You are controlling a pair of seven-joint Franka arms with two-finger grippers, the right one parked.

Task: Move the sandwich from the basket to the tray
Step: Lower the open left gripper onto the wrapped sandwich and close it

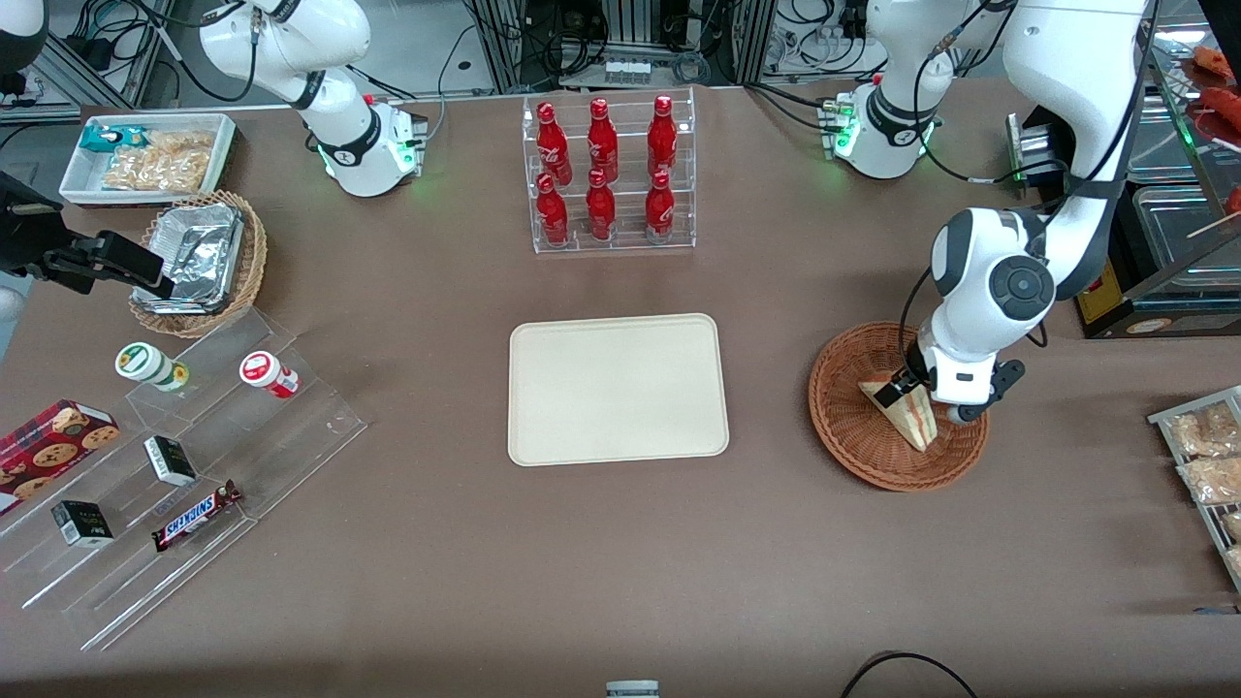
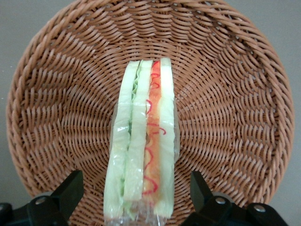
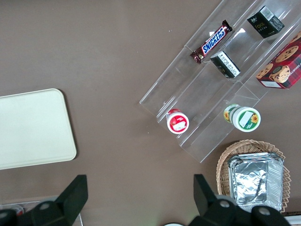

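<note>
The sandwich (image 1: 909, 415), a wrapped wedge of pale bread with red and green filling, lies in the reddish-brown woven basket (image 1: 853, 456) toward the working arm's end of the table. My left gripper (image 1: 917, 390) is above the basket, over the sandwich. In the left wrist view the sandwich (image 2: 141, 141) stands on edge on the basket (image 2: 235, 94), and the gripper (image 2: 135, 181) is open, one black finger on each side with wicker showing in both gaps. The cream tray (image 1: 618, 388) lies bare at mid-table, beside the basket.
A clear rack of red bottles (image 1: 609, 174) stands farther from the front camera than the tray. A stepped acrylic stand (image 1: 184, 456) with snacks, a foil-lined basket (image 1: 199, 262) and a white bin (image 1: 145, 155) sit toward the parked arm's end. Bagged snacks (image 1: 1207, 456) lie near the working arm.
</note>
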